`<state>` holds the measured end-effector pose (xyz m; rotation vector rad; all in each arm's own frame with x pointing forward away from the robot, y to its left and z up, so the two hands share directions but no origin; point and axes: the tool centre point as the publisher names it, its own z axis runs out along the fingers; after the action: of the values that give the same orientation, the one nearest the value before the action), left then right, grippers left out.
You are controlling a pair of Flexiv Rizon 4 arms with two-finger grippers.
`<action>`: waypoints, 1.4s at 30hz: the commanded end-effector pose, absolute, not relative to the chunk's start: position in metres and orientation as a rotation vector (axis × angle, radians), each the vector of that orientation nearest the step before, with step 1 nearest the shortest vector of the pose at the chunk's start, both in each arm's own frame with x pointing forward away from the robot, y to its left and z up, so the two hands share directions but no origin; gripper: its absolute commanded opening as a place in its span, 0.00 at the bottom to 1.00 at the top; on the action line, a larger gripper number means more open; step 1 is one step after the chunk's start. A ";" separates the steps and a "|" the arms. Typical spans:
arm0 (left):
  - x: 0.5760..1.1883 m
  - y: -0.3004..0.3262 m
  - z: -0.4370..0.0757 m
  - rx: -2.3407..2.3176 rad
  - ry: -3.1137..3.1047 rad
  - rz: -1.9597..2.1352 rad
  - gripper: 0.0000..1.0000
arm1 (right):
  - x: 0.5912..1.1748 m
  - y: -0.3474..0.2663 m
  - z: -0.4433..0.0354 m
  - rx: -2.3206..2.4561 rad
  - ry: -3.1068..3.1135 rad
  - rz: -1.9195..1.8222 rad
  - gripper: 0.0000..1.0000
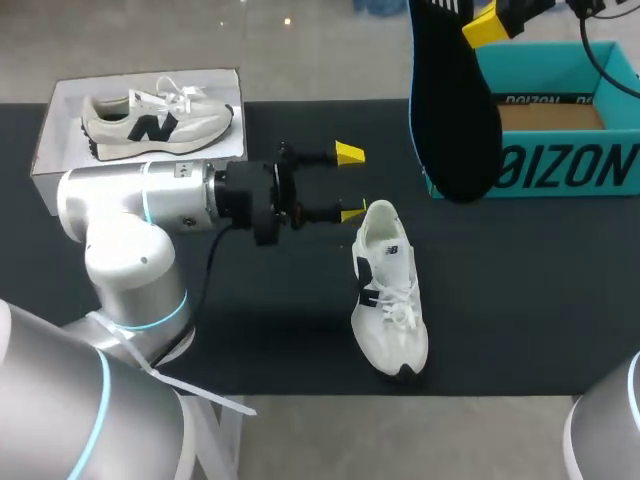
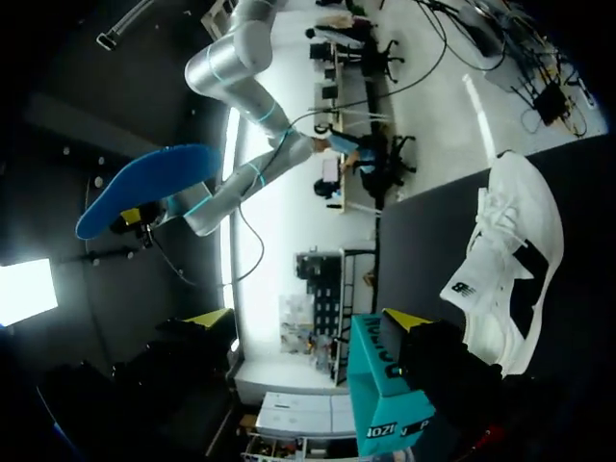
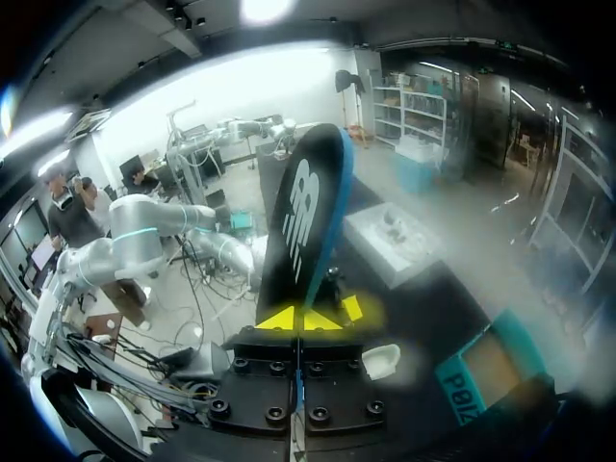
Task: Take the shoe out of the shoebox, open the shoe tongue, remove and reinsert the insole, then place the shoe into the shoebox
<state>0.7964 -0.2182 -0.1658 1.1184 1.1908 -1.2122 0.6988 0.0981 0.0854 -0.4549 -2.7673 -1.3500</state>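
Underneath both arms lies a dark table (image 1: pixel 520 290) that carries two boxes and two shoes.

The left pincer (image 1: pixel 351 183) is released: its yellow fingertips stand wide apart with nothing between them. Just beside one fingertip lies the white shoe (image 1: pixel 388 290), on its sole and laces up. Its heel is toward that fingertip and its toe points away toward the table's near edge. Whether the tip touches the heel cannot be told. Behind this pincer's arm sits an open white box (image 1: pixel 45 150) holding the second shoe (image 1: pixel 155 120), pale with a dark letter on its side, well apart from the fingers.

The right pincer (image 3: pixel 300 319) is raised high above the table and clenched on the side edge of the black insole (image 1: pixel 455 110). Its two yellow tips press that edge from both sides, and the insole hangs down from them, blue along its edge. Below and beside this pincer stands the teal shoebox (image 1: pixel 560 165), open, its brown floor showing. One end of the insole hangs in front of the shoebox's corner nearest the left pincer.
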 end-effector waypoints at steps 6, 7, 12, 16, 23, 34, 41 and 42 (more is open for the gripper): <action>0.806 -0.222 -0.155 1.124 1.200 -1.179 1.00 | 0.701 0.099 0.086 -0.454 -2.768 -1.342 0.00; 0.806 -0.222 -0.155 1.124 1.200 -1.179 1.00 | 0.701 0.099 0.086 -0.454 -2.768 -1.342 0.00; 0.806 -0.222 -0.155 1.124 1.200 -1.179 1.00 | 0.701 0.099 0.086 -0.454 -2.768 -1.342 0.00; 0.806 -0.222 -0.155 1.124 1.200 -1.179 1.00 | 0.701 0.099 0.086 -0.454 -2.768 -1.342 0.00; 0.806 -0.222 -0.155 1.124 1.200 -1.179 1.00 | 0.701 0.099 0.086 -0.454 -2.768 -1.342 0.00; 0.806 -0.222 -0.155 1.124 1.200 -1.179 1.00 | 0.729 0.027 0.070 -0.526 -2.652 -1.333 0.00; 0.806 -0.222 -0.155 1.124 1.200 -1.179 1.00 | 0.741 -0.036 0.015 -0.717 -2.427 -1.352 0.00; 0.806 -0.222 -0.155 1.124 1.200 -1.179 1.00 | 0.743 -0.042 0.002 -0.728 -2.394 -1.349 0.00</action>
<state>0.8059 -0.2210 -0.1534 1.1281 1.2019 -1.1815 0.7460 -0.0176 0.0452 -0.7394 -2.4942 -1.2648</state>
